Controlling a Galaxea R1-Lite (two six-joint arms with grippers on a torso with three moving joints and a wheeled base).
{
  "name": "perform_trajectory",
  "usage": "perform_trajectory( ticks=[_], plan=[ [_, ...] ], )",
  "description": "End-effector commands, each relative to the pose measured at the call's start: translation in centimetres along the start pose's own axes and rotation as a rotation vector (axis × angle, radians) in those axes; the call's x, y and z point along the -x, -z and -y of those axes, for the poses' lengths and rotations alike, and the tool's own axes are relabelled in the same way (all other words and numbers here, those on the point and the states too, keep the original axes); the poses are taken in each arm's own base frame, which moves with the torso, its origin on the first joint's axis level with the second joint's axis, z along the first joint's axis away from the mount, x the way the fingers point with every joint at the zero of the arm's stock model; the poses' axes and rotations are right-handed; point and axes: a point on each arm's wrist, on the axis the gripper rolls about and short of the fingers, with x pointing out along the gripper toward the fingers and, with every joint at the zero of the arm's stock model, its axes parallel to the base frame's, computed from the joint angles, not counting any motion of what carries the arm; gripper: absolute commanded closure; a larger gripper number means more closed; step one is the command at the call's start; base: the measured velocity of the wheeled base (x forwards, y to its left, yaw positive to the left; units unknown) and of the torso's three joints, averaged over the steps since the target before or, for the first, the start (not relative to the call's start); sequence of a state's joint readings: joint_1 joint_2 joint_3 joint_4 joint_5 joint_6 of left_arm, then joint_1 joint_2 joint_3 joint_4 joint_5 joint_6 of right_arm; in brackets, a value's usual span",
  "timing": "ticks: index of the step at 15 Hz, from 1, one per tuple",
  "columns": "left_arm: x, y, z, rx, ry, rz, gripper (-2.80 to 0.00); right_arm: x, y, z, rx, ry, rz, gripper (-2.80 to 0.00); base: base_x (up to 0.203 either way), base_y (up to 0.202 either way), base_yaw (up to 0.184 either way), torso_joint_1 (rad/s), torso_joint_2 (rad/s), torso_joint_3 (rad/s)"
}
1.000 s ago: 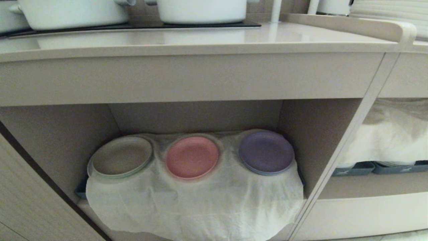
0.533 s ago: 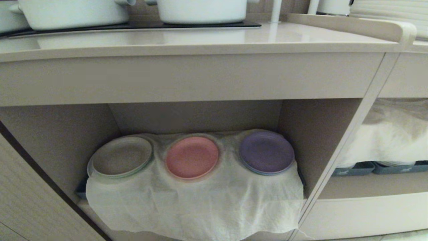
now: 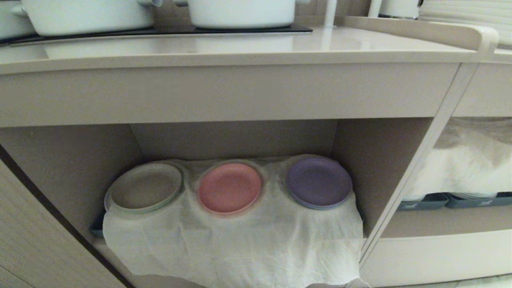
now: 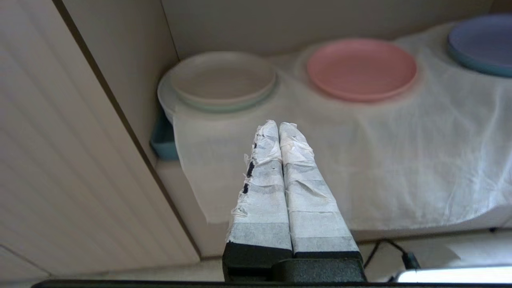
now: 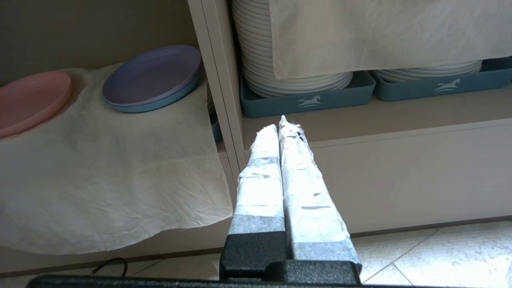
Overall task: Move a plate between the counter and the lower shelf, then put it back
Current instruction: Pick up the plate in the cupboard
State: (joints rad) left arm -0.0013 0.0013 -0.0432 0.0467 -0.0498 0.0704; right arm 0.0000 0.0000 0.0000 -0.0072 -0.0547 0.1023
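Nearest you, the left gripper (image 4: 279,125) and right gripper (image 5: 279,127) are hanging in front of the cabinet, both clenched on nothing. Beyond them, the plate (image 3: 230,187) is lying on the cloth (image 3: 240,240) of the lower shelf (image 3: 72,168), between a beige plate (image 3: 145,187) and a purple plate (image 3: 319,182). Farthest, you are seeing white pots (image 3: 240,12) sitting on the counter (image 3: 224,50).

pink plate (image 3: 229,188) flat on lower shelf (image 3: 240,224)

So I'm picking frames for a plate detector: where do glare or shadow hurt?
Head view: glare streaks the counter; the pink plate sits dim and soft-edged in the shaded lower shelf. Left wrist view: plate evenly lit. Right wrist view: bright floor, dark shelf recess.
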Motion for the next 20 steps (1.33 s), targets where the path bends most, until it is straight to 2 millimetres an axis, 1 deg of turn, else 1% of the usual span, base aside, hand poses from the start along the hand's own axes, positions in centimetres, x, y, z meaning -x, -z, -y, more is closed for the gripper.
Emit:
perform_trajectory(
  ticks=[1, 4, 7, 11, 14, 16, 20],
  plan=[
    [0.2, -0.3, 0.0, 0.002, 0.005, -0.015, 0.0, 0.0, 0.0, 0.0, 0.0, 0.0, 0.0, 0.0, 0.0, 0.0, 0.0, 0.0, 0.0, 0.0],
    [0.3, -0.4, 0.0, 0.007, 0.028, -0.021, 0.0, 0.0, 0.0, 0.0, 0.0, 0.001, 0.0, 0.0, 0.0, 0.0, 0.0, 0.0, 0.0, 0.0],
    [0.5, -0.3, 0.0, 0.04, 0.024, -0.104, 0.0, 0.0, 0.0, 0.0, 0.0, 0.0, 0.0, 0.0, 0.0, 0.0, 0.0, 0.0, 0.0, 0.0],
    [-0.1, -0.5, 0.0, 0.053, 0.025, -0.173, 0.0, 0.0, 0.0, 0.0, 0.0, 0.0, 0.0, 0.0, 0.0, 0.0, 0.0, 0.0, 0.0, 0.0],
    [-0.3, -0.8, 0.0, 0.059, 0.051, -0.182, 0.0, 0.0, 0.0, 0.0, 0.0, 0.0, 0.0, 0.0, 0.0, 0.0, 0.0, 0.0, 0.0, 0.0],
    [-0.2, -1.5, 0.1, 0.062, 0.108, -0.164, 0.0, 0.0, 0.0, 0.0, 0.0, 0.0, 0.0, 0.0, 0.0, 0.0, 0.0, 0.0, 0.0, 0.0],
    [-0.9, -2.6, 0.2, 0.077, 0.192, -0.213, 0.0, 0.0, 0.0, 0.0, 0.0, 0.0, 0.0, 0.0, 0.0, 0.0, 0.0, 0.0, 0.0, 0.0]
  ],
)
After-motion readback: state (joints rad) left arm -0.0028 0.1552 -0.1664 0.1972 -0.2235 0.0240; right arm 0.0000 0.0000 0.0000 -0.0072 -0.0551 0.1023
